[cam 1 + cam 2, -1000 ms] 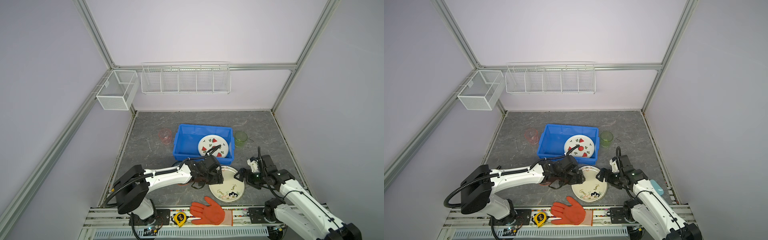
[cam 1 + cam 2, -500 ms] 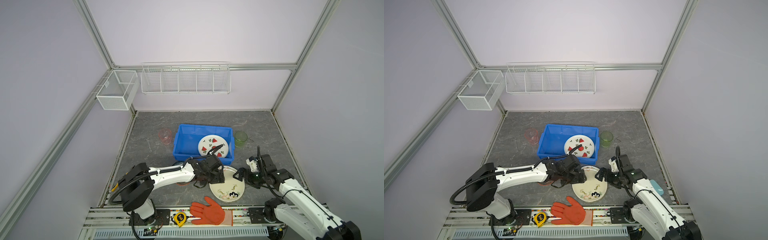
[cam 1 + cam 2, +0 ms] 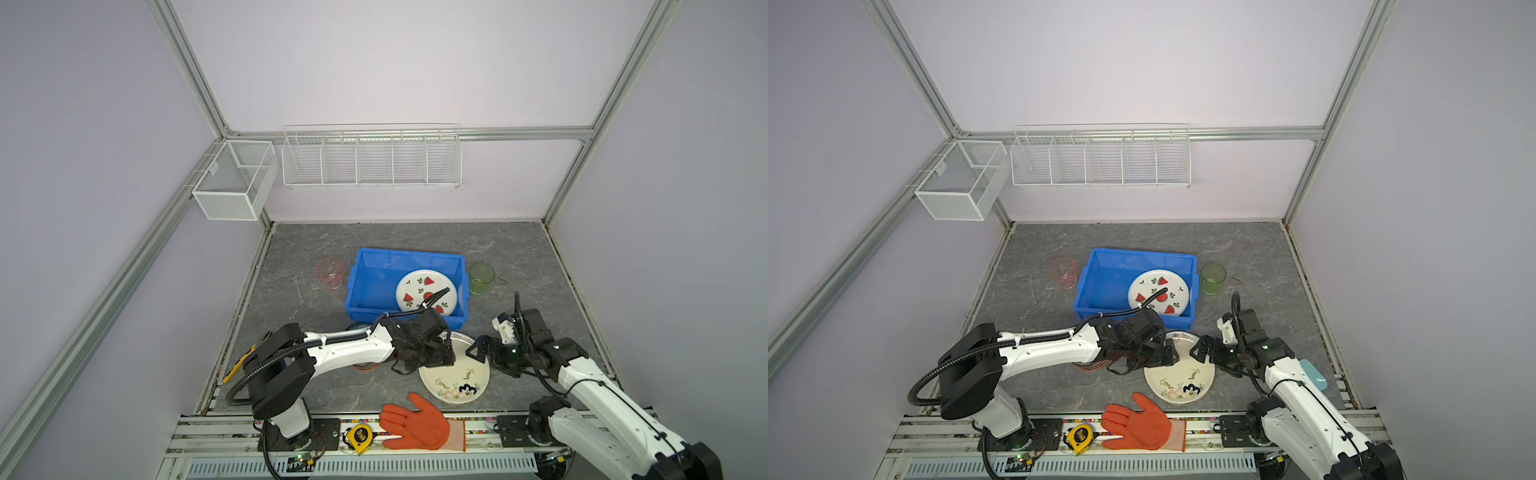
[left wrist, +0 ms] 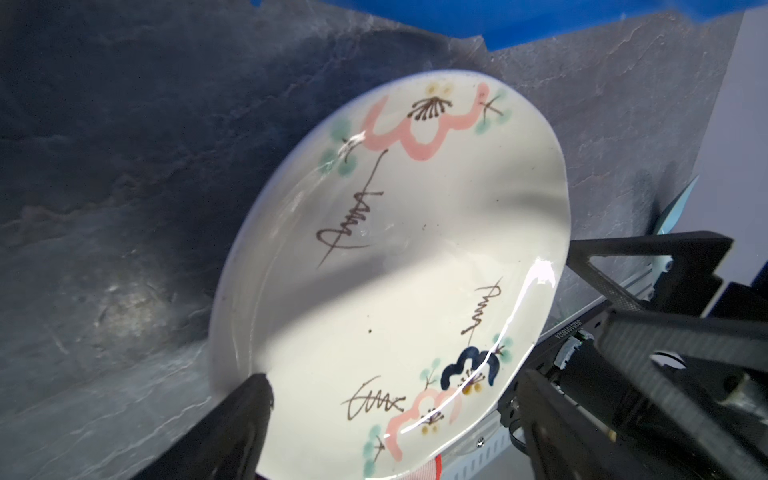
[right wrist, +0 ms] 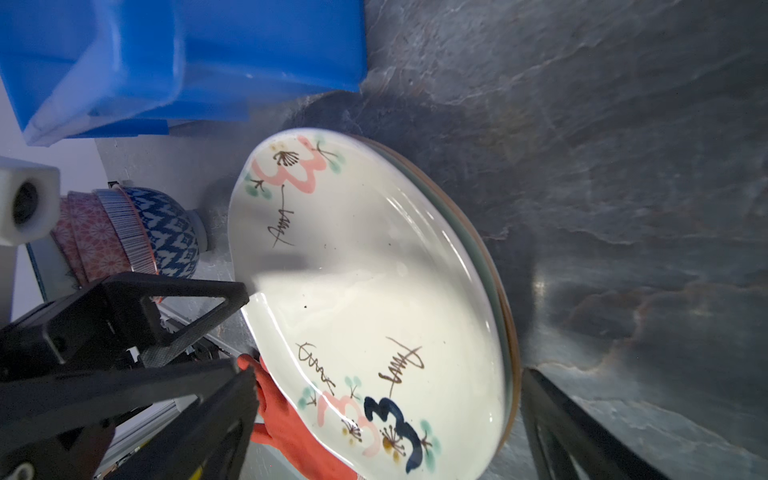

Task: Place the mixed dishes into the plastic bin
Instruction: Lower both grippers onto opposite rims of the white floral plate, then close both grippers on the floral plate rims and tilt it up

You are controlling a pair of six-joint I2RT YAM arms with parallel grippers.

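Table (image 3: 519,257): grey like stone, and everything stands on it.
Wire baskets (image 3: 372,160): white, up on the walls.
Blue bin (image 3: 409,252): in the middle of the table, toward the back.
Watermelon plate (image 3: 415,286): lies flat inside the blue bin, on its right side.
Flower plate (image 3: 457,380): outside the bin, just in front of it, on top of a green plate (image 5: 494,291).
Left hand (image 3: 436,357): wide open at the left rim of the flower plate. One finger (image 4: 249,399) is right at the rim. It grips nothing.
Right hand (image 3: 482,357): wide open too, at the right rim of the same plate, holding nothing.
Orange glove (image 3: 419,428): on the front rail, near the flower plate.
Bowls (image 5: 166,232): a blue one and a pink one tucked together, beside the plates, mostly hidden under the left arm in both top views.
Pink cup (image 3: 331,272): upright, just left of the bin.
Green cup (image 3: 482,278): upright, just right of the bin.
Tape measure (image 3: 359,434): yellow, beside the glove.
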